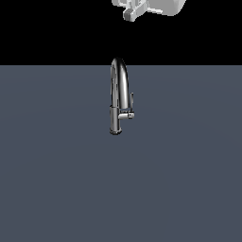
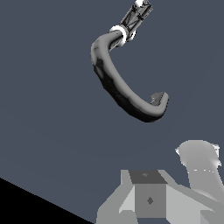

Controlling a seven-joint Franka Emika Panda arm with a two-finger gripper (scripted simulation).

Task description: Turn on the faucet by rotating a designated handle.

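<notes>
The chrome faucet (image 1: 118, 97) stands upright in the middle of the dark grey floor, with its tall arched spout on top. The handle (image 1: 131, 101) is a thin lever blade standing up from a short stub (image 1: 126, 115) on the exterior view's right side of the body. My gripper (image 1: 133, 11) is at the top edge of the exterior view, high above the faucet and apart from it. In the wrist view the curved spout (image 2: 118, 85) lies ahead of my gripper (image 2: 173, 181), whose fingers (image 2: 148, 194) stand apart and hold nothing. I cannot pick out the handle there.
The flat dark grey floor (image 1: 56, 179) spreads all round the faucet. Beyond its far edge there is only black background. Nothing else stands on the floor.
</notes>
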